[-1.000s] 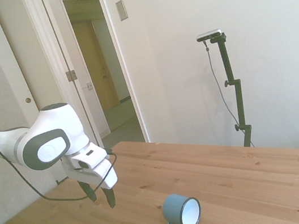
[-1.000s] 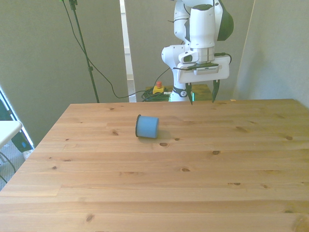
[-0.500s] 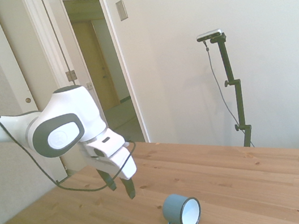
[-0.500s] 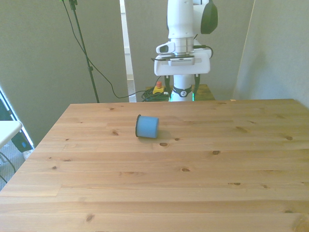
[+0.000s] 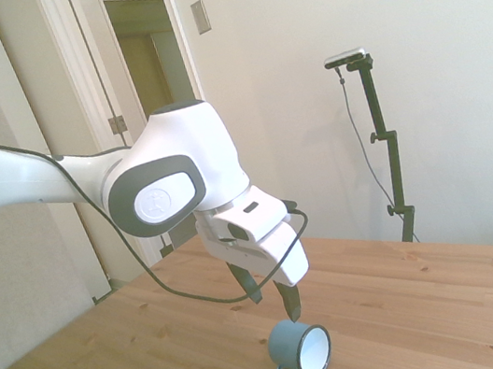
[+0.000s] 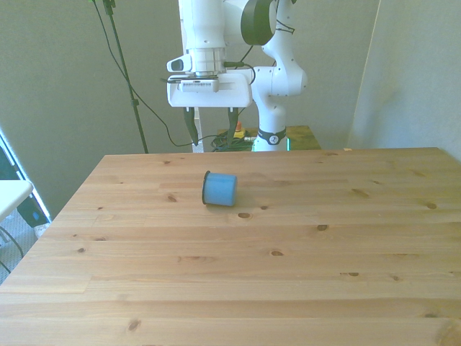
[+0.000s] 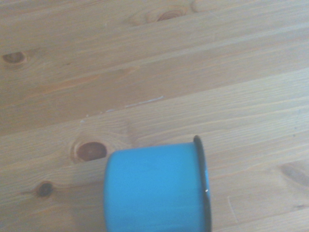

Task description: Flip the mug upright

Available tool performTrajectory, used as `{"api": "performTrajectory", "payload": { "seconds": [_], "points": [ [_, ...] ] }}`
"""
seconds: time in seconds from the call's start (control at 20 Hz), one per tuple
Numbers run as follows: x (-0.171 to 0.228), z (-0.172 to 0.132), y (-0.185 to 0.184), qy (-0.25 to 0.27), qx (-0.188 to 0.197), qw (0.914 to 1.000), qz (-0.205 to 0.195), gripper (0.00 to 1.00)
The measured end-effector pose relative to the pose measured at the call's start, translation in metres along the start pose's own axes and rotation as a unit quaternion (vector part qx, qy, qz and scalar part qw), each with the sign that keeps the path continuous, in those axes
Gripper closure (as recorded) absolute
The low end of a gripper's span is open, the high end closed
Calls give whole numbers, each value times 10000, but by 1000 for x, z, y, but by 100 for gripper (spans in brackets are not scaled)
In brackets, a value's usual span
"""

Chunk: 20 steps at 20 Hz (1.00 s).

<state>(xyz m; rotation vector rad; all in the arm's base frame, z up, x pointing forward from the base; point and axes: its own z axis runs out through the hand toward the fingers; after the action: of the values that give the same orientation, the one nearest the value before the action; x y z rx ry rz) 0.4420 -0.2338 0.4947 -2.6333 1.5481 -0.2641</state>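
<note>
One mug (image 5: 301,350) sideways on wooden table (image 6: 302,267), open doorway (image 5: 162,104) behind

Even daylight across side and front views; pale walls slightly washed out, no harsh glare. Soft, faint shadow under the mug (image 5: 300,350) on my worktop (image 6: 302,267). My wrist view is mildly soft but readable; wood grain and knots resolve, mug rim crisp enough

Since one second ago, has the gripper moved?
Yes. In the front view the gripper went from the right of the mug toward the front view's left, now above it, apart.
</note>
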Motion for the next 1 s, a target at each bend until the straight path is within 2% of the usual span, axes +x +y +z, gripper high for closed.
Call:
{"api": "performTrajectory", "payload": {
  "seconds": [0.15, 0.45, 0.85, 1.0],
  "points": [
    [29, 6, 16, -136, 40, 9999, 8, 0],
    [65, 38, 21, -908, 396, 9951, -65, 0],
    [61, 81, 6, -1794, 755, 9806, -252, 0],
    [58, 82, 2, -1811, 821, 9794, -360, 0]
  ]
}}
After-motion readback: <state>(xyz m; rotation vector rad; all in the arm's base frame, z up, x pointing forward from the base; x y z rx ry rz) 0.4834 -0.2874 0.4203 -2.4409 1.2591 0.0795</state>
